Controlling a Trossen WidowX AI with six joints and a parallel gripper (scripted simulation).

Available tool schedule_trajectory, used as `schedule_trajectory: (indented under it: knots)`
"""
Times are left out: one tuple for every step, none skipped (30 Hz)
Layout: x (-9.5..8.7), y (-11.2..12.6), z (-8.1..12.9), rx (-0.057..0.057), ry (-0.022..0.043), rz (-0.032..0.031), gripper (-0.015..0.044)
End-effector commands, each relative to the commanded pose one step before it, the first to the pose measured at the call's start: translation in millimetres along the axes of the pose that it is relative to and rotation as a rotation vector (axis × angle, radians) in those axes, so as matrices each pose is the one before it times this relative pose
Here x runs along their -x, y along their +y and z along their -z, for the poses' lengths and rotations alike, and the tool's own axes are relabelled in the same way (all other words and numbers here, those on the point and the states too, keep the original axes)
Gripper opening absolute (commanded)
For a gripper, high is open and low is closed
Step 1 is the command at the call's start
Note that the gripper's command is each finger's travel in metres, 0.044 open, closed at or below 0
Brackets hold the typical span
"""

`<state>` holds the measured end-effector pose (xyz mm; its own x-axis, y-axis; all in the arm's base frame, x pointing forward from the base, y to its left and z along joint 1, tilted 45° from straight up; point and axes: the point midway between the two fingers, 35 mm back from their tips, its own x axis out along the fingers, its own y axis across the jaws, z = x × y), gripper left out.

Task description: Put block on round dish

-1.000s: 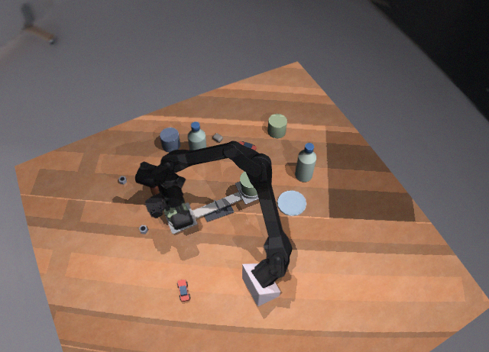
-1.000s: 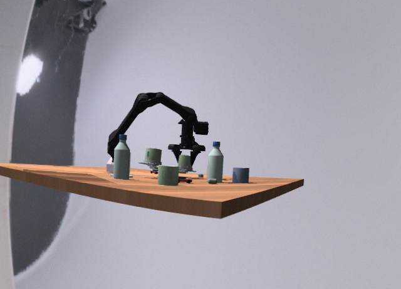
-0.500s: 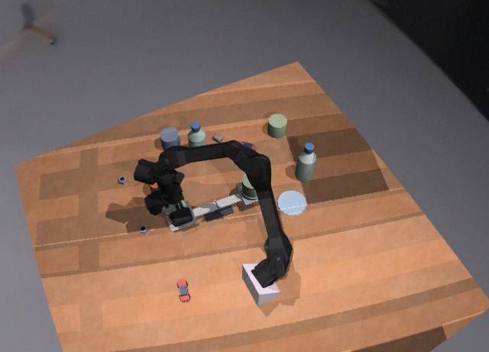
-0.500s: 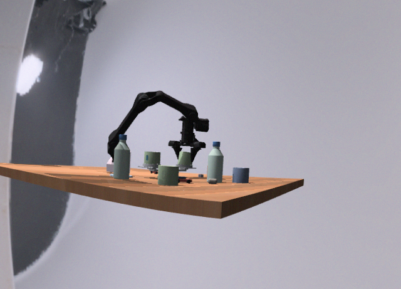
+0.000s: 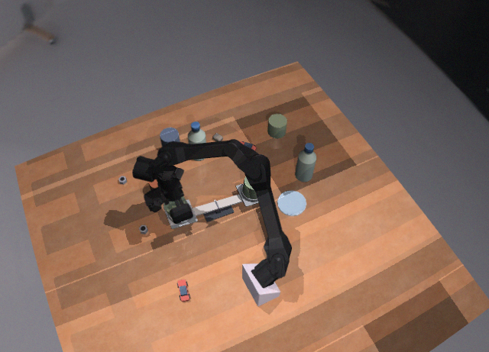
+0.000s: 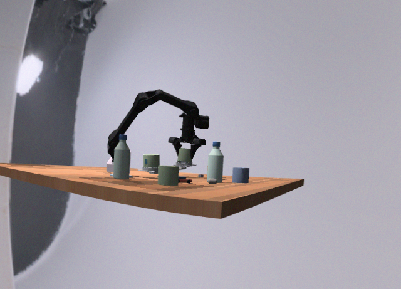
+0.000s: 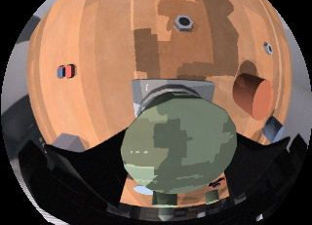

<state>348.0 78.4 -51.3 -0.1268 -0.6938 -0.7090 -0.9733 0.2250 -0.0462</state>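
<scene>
From the top view I start at the left of the table (image 5: 355, 261): a small nut (image 5: 121, 179), then a second nut (image 5: 144, 228) nearer me. Just right of those, my gripper (image 5: 176, 206) hangs over the left pan of the balance (image 5: 218, 203), its fingers clamped on the green cup (image 6: 184, 155) that stands there. From the side, one finger sits on each flank of that cup, and its lower edge looks raised slightly off the pan, though I cannot be sure. In the wrist view the cup (image 7: 179, 145) fills the space between the fingers, its flat top facing the lens, with the grey pan (image 7: 174, 88) showing just beyond it. I see no block in any view.

Moving right along the beam, the second cup (image 5: 248, 187) stands on the far pan, partly hidden by my arm's forearm. Just right of it lies the round pale-blue dish (image 5: 292, 202), flat on the wood and well apart from the gripper. Behind stand a blue cylinder (image 5: 169, 135), two bottles (image 5: 196, 137) (image 5: 306, 163) and a green cylinder (image 5: 276, 125). A toy car (image 5: 183, 290) lies near the front.
</scene>
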Motion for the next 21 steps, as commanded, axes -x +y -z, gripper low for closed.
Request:
schedule_trajectory:
  knots:
    - [11.37,-3.03,-7.06,-0.0109,-0.02708,0.01946,0.0000]
    - [1.30,-0.01,-0.03,0.0000,-0.00006,-0.00001,0.0000]
    - [1.30,-0.01,-0.03,0.0000,-0.00006,-0.00001,0.0000]
    - [1.30,0.00,-0.02,0.0000,-0.00006,-0.00001,0.0000]
    - [1.30,0.00,-0.02,0.0000,-0.00006,-0.00001,0.0000]
    - [1.30,0.01,-0.02,0.0000,-0.00005,-0.00001,0.0000]
    - [1.30,0.01,-0.01,0.0000,-0.00005,-0.00001,0.0000]
    - [1.31,0.02,-0.01,0.0000,-0.00005,-0.00001,0.0000]
    - [1.31,0.02,0.00,0.0000,-0.00004,-0.00001,0.0000]
    - [1.31,0.03,0.00,0.0000,-0.00004,-0.00001,0.0000]
    - [1.31,0.03,0.00,0.0000,-0.00004,-0.00001,0.0000]
    - [1.31,0.04,0.01,0.0000,-0.00004,-0.00001,0.0000]
    - [1.31,0.04,0.01,0.0000,-0.00003,-0.00001,0.0000]
    - [1.31,0.05,0.01,0.0000,-0.00003,-0.00001,0.0000]
    - [1.31,0.05,0.02,0.0000,-0.00003,-0.00001,0.0000]
    - [1.31,0.06,0.02,0.0000,-0.00002,-0.00001,0.0000]
    - [1.31,0.06,0.03,0.0000,-0.00002,-0.00002,0.0000]
    - [1.31,0.07,0.03,0.0000,-0.00002,-0.00002,0.0000]
    - [1.31,0.07,0.03,0.0000,-0.00002,-0.00002,0.0000]
    - [1.31,0.08,0.04,0.0000,-0.00001,-0.00002,0.0000]
    - [1.31,0.08,0.04,0.0000,-0.00001,-0.00002,0.0000]
